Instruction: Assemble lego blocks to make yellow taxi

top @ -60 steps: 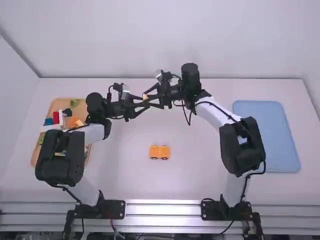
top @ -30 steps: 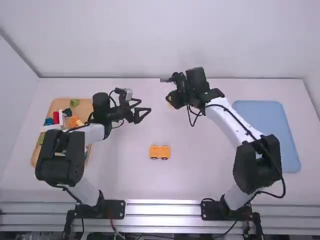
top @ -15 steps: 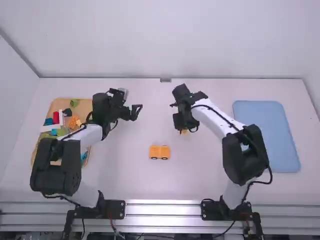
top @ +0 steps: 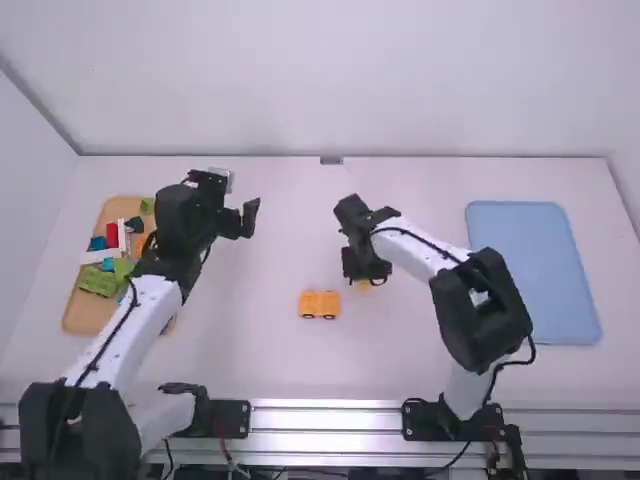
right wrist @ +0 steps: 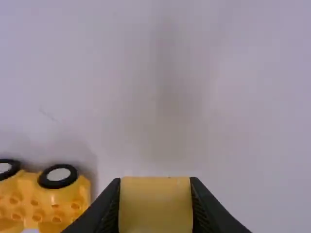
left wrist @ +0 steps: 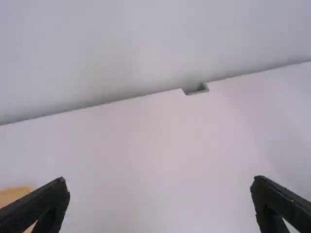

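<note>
My left gripper (top: 250, 218) is over the table's left part beside the wooden tray; in the left wrist view the left gripper (left wrist: 160, 204) has its fingers wide apart with nothing between them. Near the middle of the table is my right gripper (top: 360, 280), low down, holding a yellow block (top: 364, 285). The right gripper (right wrist: 155, 204) is closed on this yellow block (right wrist: 155, 206) in the right wrist view. Just left of it, the orange-yellow wheeled car base (top: 319, 305) lies on the table; its wheels and studs (right wrist: 46, 196) show in the right wrist view.
A wooden tray (top: 85, 318) with several coloured blocks, including a green block (top: 98, 281) and a red block (top: 112, 235), lies at the left, partly behind the left arm. On the right is a blue tray (top: 533, 272). A small grey notch (top: 331, 160) marks the table's far edge.
The grippers, close together at first, have parted. The right one has come nearer the camera and lower, carrying the yellow block toward the car base. The left one has drawn back leftward toward the wooden tray.
</note>
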Motion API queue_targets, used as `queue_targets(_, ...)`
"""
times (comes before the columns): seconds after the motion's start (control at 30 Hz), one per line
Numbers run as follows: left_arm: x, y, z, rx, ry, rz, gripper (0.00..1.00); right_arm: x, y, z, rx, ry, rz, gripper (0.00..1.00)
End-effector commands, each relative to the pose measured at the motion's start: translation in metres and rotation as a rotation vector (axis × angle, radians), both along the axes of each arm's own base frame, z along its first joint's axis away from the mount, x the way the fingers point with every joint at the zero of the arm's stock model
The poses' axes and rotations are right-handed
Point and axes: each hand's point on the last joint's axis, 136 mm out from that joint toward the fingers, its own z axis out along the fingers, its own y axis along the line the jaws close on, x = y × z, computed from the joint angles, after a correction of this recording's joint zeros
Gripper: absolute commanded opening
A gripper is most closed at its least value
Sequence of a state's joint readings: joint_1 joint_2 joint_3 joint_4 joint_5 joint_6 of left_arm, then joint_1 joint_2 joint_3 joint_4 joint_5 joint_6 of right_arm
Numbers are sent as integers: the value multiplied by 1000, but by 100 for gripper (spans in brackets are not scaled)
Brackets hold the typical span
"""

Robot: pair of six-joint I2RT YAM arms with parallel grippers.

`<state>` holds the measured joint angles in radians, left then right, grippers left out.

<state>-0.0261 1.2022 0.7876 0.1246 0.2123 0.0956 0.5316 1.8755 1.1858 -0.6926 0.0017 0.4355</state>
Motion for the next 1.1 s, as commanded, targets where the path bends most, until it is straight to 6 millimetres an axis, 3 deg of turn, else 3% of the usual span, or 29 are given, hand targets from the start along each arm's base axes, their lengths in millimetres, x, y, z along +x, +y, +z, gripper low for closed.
queue_targets(0.0, 1, 0, 18, 17, -42, 9, 99, -13, -2, -10, 59, 60, -71, 0)
queue_targets(0.5, 1, -2, 13, -16, -19, 12, 99, -35, -33, -28, -28, 75, -423, 0)
queue_targets(0.67, 1, -2, 12, -16, -16, 13, 99, -41, -48, -34, -23, 127, -820, 0)
queue_targets(0.8, 0, -2, 11, -15, -10, 12, 99, -47, -44, -36, 55, 246, -1129, 0)
queue_targets(1.07, -1, 0, 8, -14, 2, 19, 99, -31, -44, -47, 150, 233, -1383, 0)
